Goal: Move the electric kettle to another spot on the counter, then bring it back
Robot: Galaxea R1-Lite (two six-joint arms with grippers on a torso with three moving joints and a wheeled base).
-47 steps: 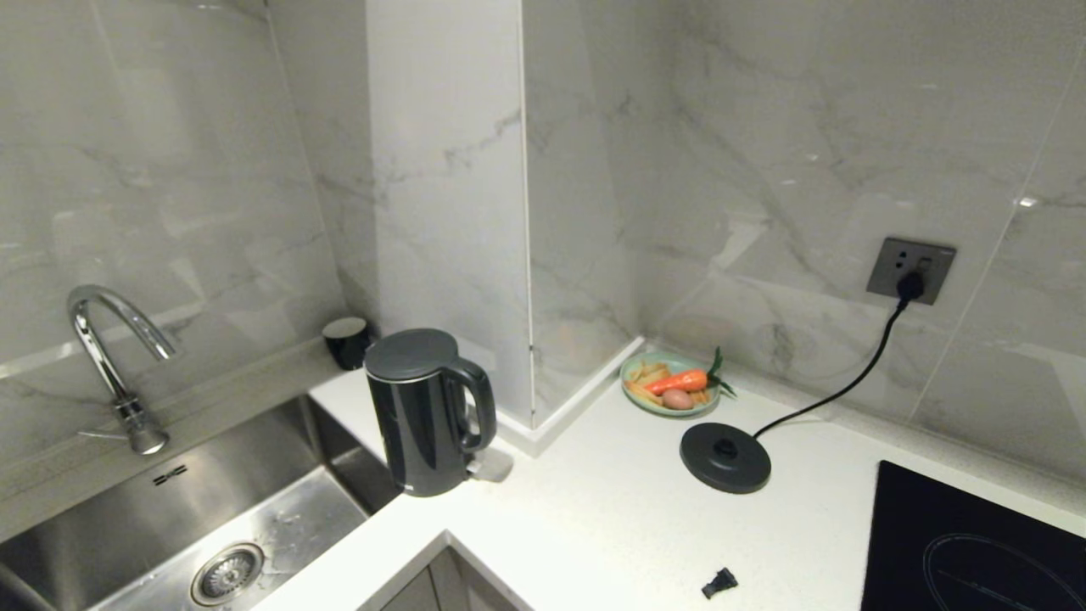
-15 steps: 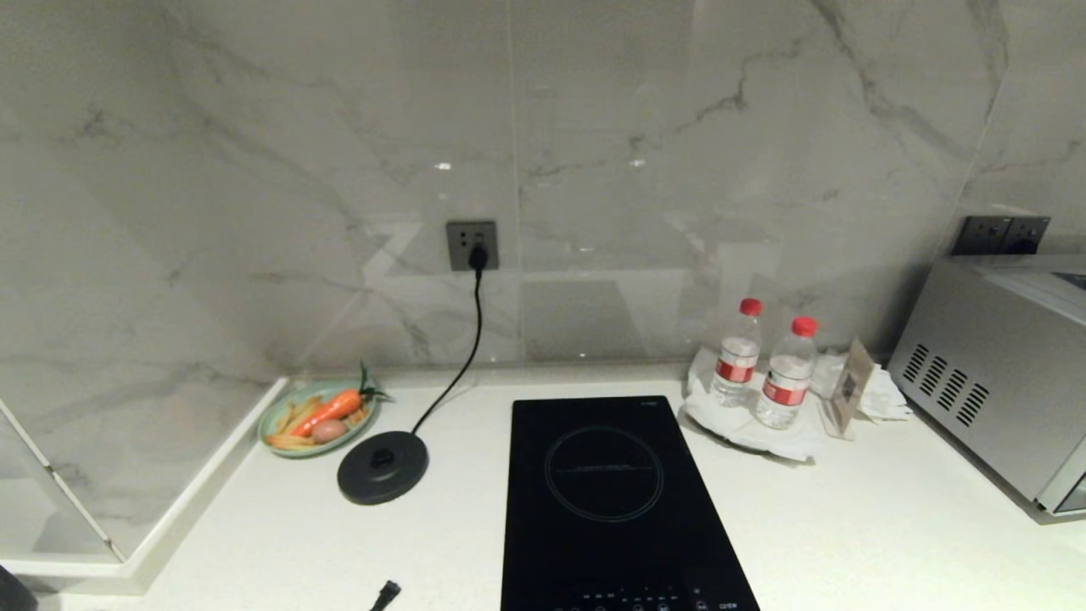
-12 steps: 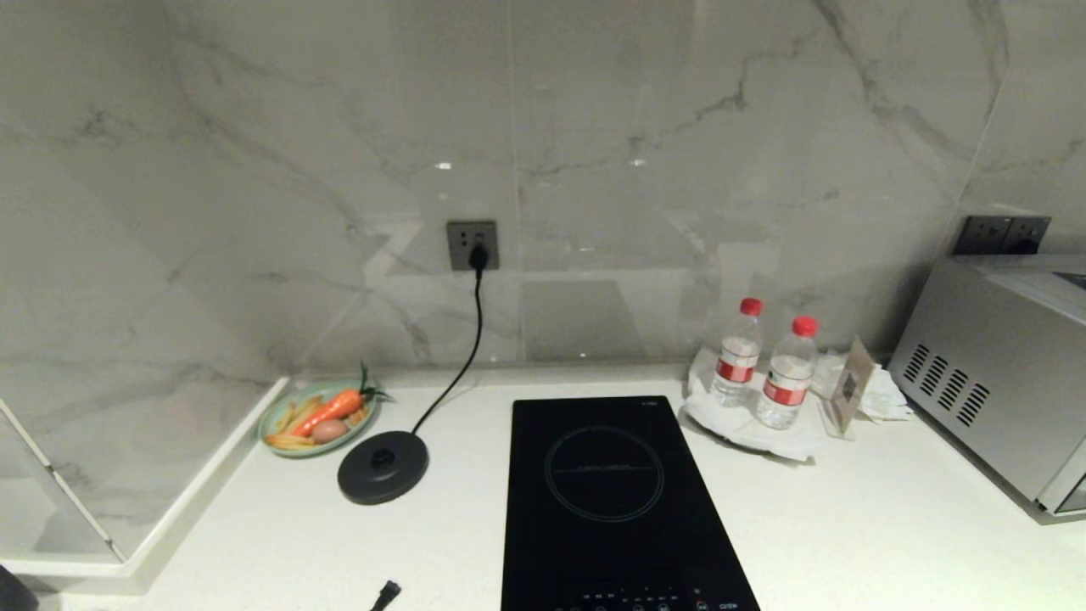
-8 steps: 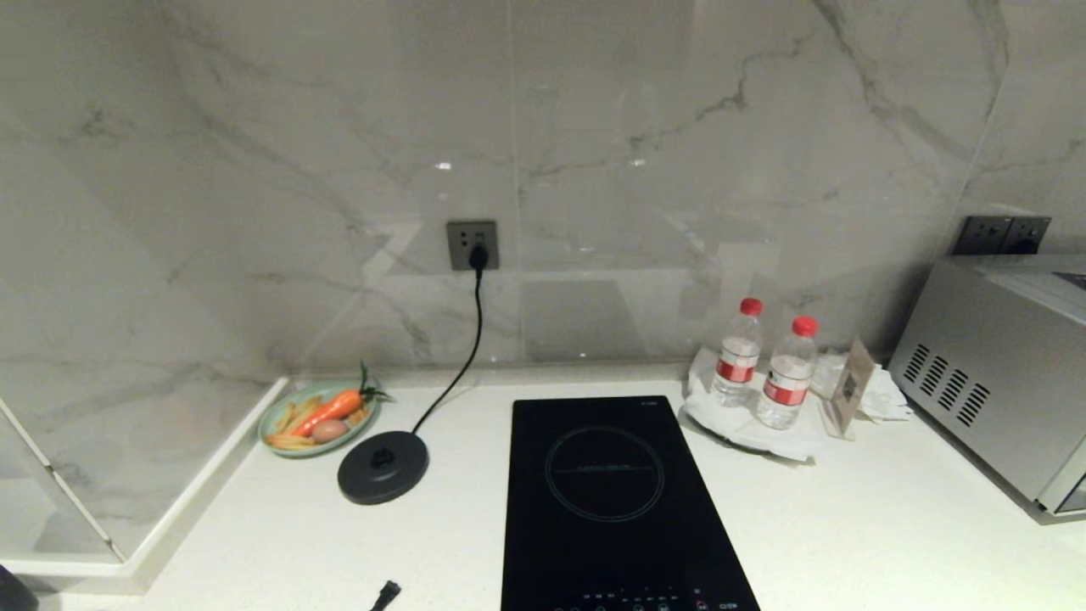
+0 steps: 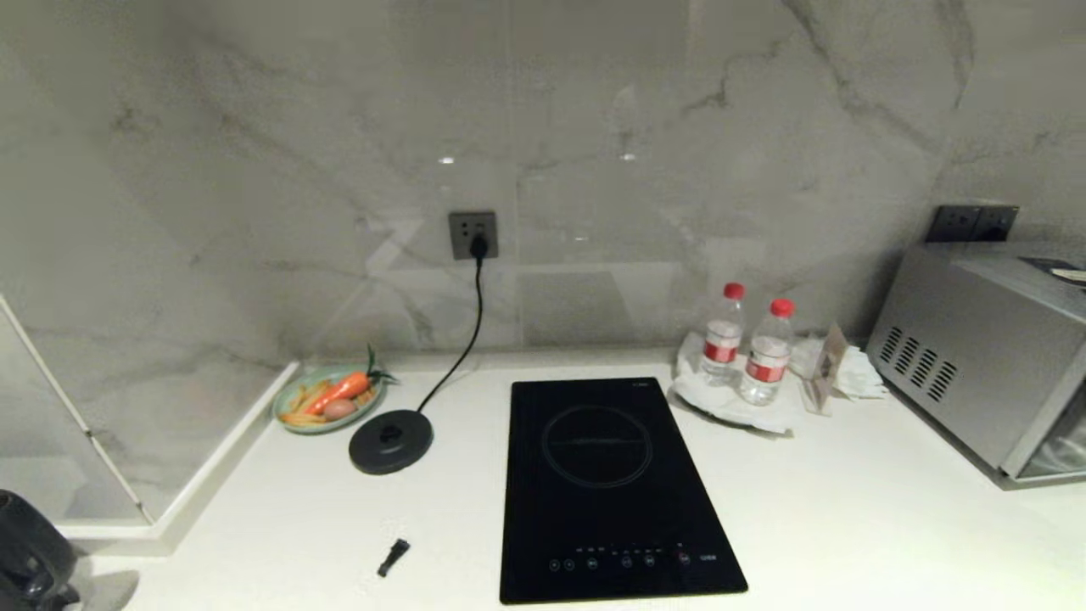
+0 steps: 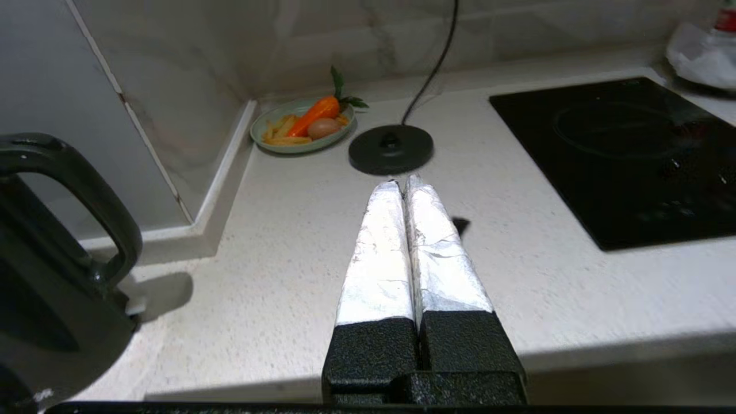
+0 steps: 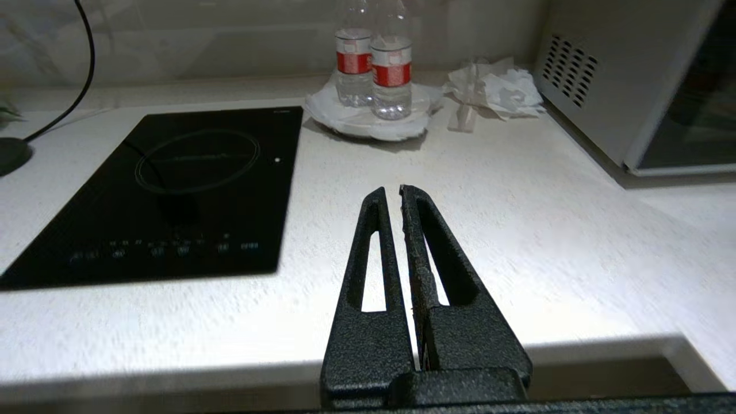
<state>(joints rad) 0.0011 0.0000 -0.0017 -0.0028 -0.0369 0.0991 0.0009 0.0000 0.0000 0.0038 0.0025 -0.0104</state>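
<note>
Both grippers hang empty over the front edge of the white bench [image 5: 848, 526]. The left gripper [image 6: 401, 185] has foil-wrapped jaws pressed together; the right gripper [image 7: 391, 194] has jaws closed, or very nearly. The electric kettle [image 6: 52, 270] stands left of the left gripper — untouched, well apart from its base disc [image 5: 391, 441].

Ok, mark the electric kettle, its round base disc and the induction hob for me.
electric kettle [image 6: 86, 190]: left wrist view, on the loop handle.
base disc [image 5: 391, 441]: head view, on the disc's top face.
induction hob [image 5: 599, 484]: head view, on the black glass.
</note>
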